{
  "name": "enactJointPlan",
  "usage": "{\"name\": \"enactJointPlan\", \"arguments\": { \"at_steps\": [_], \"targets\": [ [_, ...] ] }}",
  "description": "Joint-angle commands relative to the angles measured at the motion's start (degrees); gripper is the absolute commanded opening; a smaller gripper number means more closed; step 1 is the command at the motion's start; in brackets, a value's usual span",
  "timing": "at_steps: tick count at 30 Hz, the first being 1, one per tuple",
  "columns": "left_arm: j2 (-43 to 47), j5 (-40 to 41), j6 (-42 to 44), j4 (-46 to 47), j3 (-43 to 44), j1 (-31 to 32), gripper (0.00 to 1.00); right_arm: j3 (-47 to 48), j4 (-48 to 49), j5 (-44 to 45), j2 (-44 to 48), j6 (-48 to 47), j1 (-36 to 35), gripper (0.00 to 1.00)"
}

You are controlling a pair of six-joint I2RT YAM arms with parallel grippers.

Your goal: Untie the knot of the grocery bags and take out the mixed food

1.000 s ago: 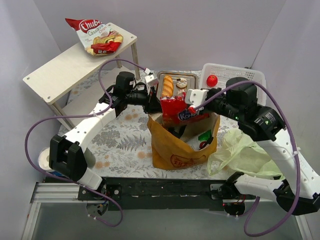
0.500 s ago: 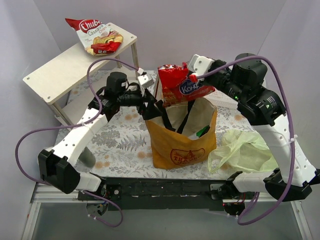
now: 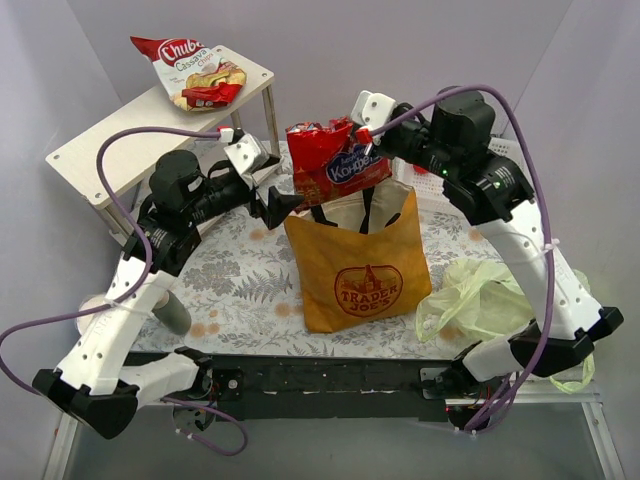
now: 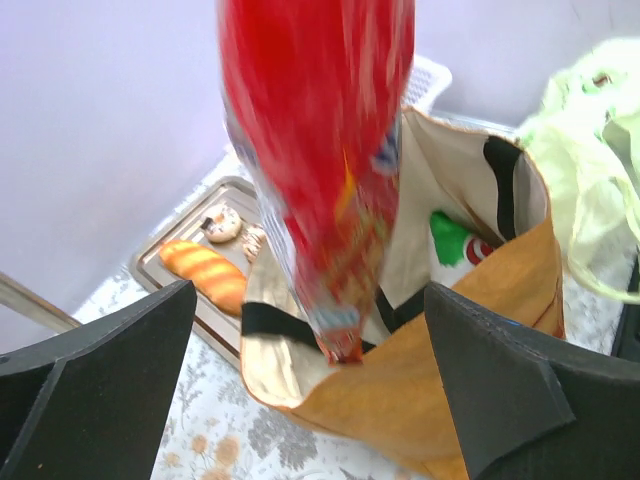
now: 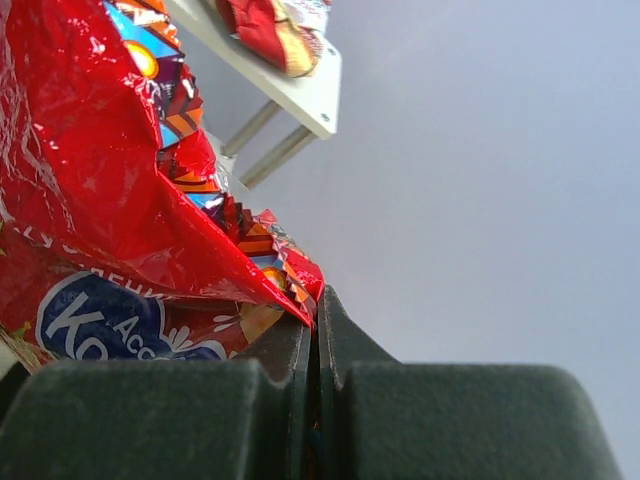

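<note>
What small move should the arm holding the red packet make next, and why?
Likely lower the red snack packet into the tote and let go. The packet hangs pinched by one edge above the tote's open mouth; the left gripper is open, holding nothing.

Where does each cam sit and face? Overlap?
Top external: overhead from the near edge, looking down at the table; left arm, right arm show.
Left wrist: on left arm, faces the tote past open left claw.
Right wrist: on right arm, faces along shut right claw pinching red packet.
Shared: red packet, all three.
</note>
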State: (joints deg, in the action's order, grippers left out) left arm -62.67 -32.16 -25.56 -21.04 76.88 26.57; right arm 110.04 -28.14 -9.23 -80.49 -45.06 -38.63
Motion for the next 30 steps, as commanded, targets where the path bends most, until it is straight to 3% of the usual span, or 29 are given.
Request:
{"name": "enactJointPlan", "arguments": {
  "at_steps": [1,10,14,15,21,24,25,28,30],
  "targets": [
    [0.36,3.70,-1.86,4.60,2.13,-0.29,0.98,4.92,14.16,-4.74,-0.45,4.36,-0.74,0.01],
    [-2.01,0.44,-4.15,9.35,1.78,-0.29,0.97,5.28,14.78,-7.11,-3.62,7.79,-3.55,0.01],
    [-3.68,-2.37,-0.38,7.07,2.92,-0.29,0.75,3.96,15.40,-7.03,-3.27,8.84,-4.26,0.01],
    [-3.86,-2.47,0.07,6.19,2.92,-0.29,0.65,3.87,15.57,-6.85,-3.27,8.93,-4.26,0.01],
    [-3.07,-2.91,-0.28,5.74,2.57,-0.29,0.38,0.10,15.75,-4.92,-1.69,8.41,-4.35,0.01],
    [-2.63,0.67,-0.89,6.01,2.48,-0.29,0.02,-2.19,17.32,-1.59,-0.29,9.98,-4.35,0.25],
    [-2.19,2.79,-1.07,6.18,2.22,-0.29,0.00,-3.42,18.37,0.51,0.50,10.08,-4.35,0.44],
    [-1.75,10.32,0.07,6.54,2.48,-0.38,0.00,-5.00,19.35,4.82,1.99,8.86,-4.26,0.62],
    [-1.22,13.95,0.60,7.06,2.13,-0.55,0.00,-6.41,21.10,6.94,3.05,7.36,-4.26,0.65]
  ]
}}
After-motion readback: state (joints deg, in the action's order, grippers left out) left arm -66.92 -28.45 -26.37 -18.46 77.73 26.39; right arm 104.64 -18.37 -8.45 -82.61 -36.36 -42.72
